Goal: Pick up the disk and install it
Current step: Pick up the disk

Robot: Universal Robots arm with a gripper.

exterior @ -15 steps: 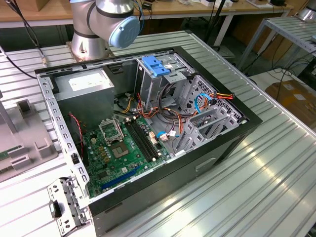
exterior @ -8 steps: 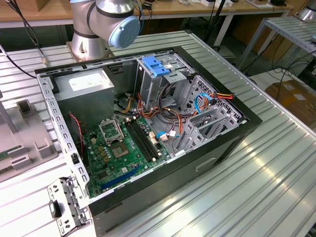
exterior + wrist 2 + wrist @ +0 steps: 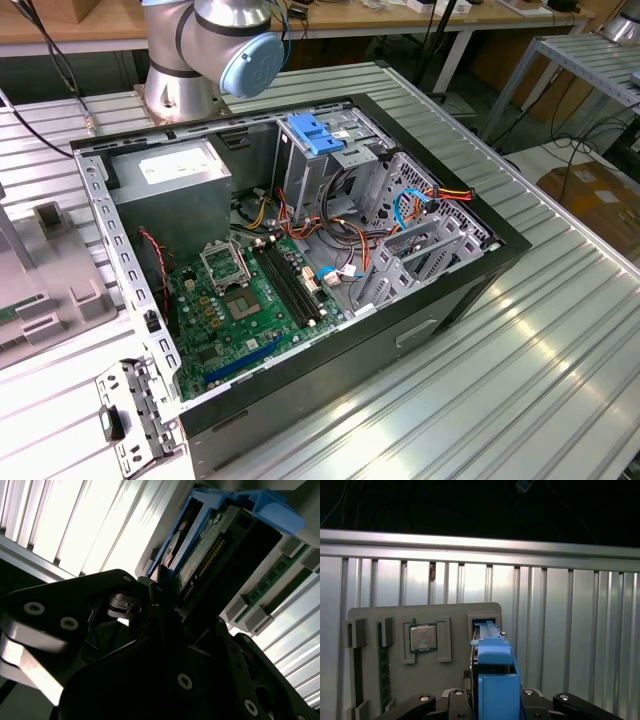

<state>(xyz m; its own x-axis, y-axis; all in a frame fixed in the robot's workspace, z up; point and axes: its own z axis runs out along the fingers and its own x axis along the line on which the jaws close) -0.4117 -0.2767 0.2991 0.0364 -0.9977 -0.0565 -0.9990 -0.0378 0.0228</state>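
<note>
The tool (image 3: 499, 700) is closed on the disk (image 3: 497, 680). In the first wrist view its two black fingers (image 3: 461, 699) press in from either side of the blue carrier frame, and the disk stands on edge between them. The disk's far end reaches down to a slot in a grey tray (image 3: 455, 615) straight below the tool. I cannot tell whether it is seated in the slot or lifted a little.

On the same tray, just to one side of the tool, a chip (image 3: 423, 638) lies flat in its own recess. A memory stick (image 3: 384, 670) lies in a long groove further out. The tray rests on the ribbed metal worktop (image 3: 570, 630), which spreads out beyond the tool.

In the second wrist view one finger (image 3: 159, 591) bears against the edge of the disk, whose underside circuit board and connector pins show. Memory sticks (image 3: 272, 577) sit in grey holders just past it.

In the exterior view the arm (image 3: 215, 50) rises behind an open computer case (image 3: 420, 330) lying on the worktop. Inside the case are the motherboard (image 3: 240, 300), a metal drive cage (image 3: 420, 250) and a blue bracket (image 3: 315, 133).
</note>
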